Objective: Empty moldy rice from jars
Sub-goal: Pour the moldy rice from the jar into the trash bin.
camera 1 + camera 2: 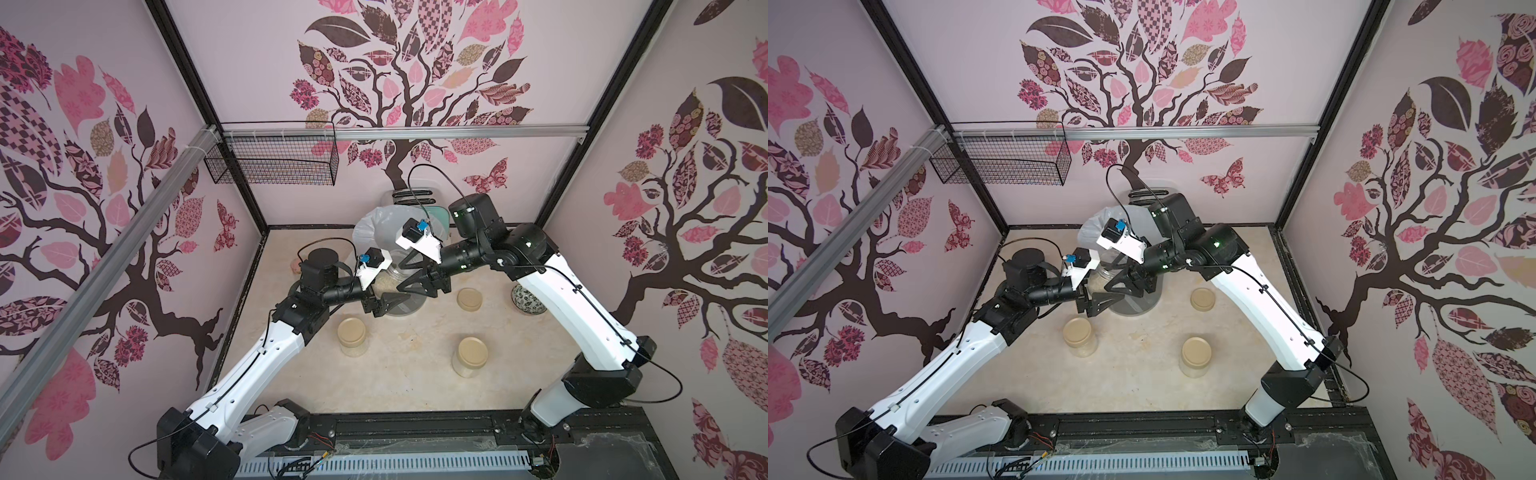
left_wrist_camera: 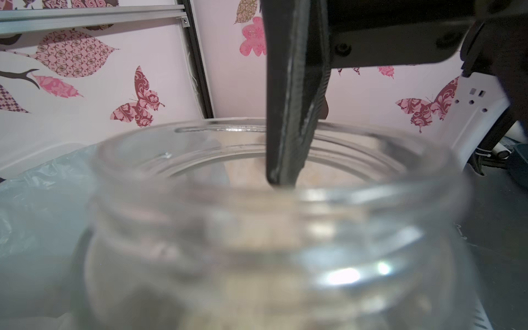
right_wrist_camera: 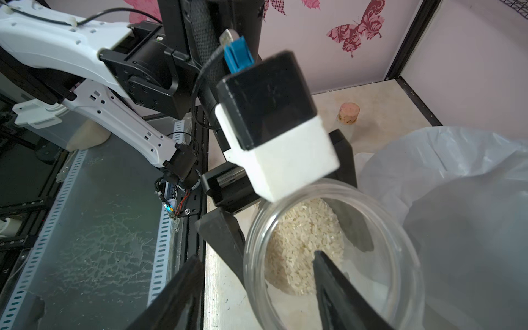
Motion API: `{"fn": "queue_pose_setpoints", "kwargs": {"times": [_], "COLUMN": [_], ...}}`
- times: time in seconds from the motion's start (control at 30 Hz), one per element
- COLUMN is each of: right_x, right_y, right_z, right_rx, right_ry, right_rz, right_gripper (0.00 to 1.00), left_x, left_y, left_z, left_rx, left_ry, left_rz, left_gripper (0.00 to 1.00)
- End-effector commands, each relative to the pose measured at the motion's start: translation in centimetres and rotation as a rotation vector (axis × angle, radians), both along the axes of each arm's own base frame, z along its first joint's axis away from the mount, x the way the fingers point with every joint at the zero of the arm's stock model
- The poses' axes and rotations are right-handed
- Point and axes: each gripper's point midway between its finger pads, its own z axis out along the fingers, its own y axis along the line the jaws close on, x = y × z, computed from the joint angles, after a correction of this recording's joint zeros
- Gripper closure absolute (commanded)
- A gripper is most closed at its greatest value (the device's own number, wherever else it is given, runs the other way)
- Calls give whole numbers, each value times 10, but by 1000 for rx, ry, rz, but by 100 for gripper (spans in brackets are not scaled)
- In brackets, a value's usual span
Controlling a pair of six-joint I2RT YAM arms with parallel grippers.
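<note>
**Three jars, one loose lid, two claws.** On the desk (image 1: 407, 374), a lidded jar (image 1: 352, 337) stands nearer than the left claw (image 1: 392, 301). A second lidded jar (image 1: 469, 357) stands nearer than the right claw (image 1: 402, 276). The loose lid (image 1: 469, 299) lies to that claw's right. The left claw clasps the open jar (image 3: 400, 274) by its body. The right claw, spread, straddles the jar's rim with one finger (image 3: 331, 280) inside. Only the right wrist view resolves the moldy rice (image 3: 303, 243), heaped in this jar. Beyond both claws stands one bag-lined bin (image 1: 372, 226). One patterned bowl (image 1: 528, 299), right of the lid, shows in a top view.
</note>
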Motion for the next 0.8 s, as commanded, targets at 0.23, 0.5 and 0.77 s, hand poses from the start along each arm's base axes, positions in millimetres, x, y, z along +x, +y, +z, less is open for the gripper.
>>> {"fn": "queue_pose_setpoints", "kwargs": {"times": [0.23,0.5,0.77], "right_x": [-5,0,0], "right_y": [3,3,6], "right_z": [-5,-15,-29], "right_rx": [-57,-87,-111], "right_ry": [-44,-43,-23], "right_rz": [4,-15,-8], "right_gripper": [42,58,79], "left_x": [-9,-9,-10], "left_y": [-5,-6,-5], "left_z": [29,31,29], "left_rx": [-9,12,21], "left_ry": [-86,-93,-90], "left_rz": [-96,-117,-117], "left_gripper": [52,52,52]}}
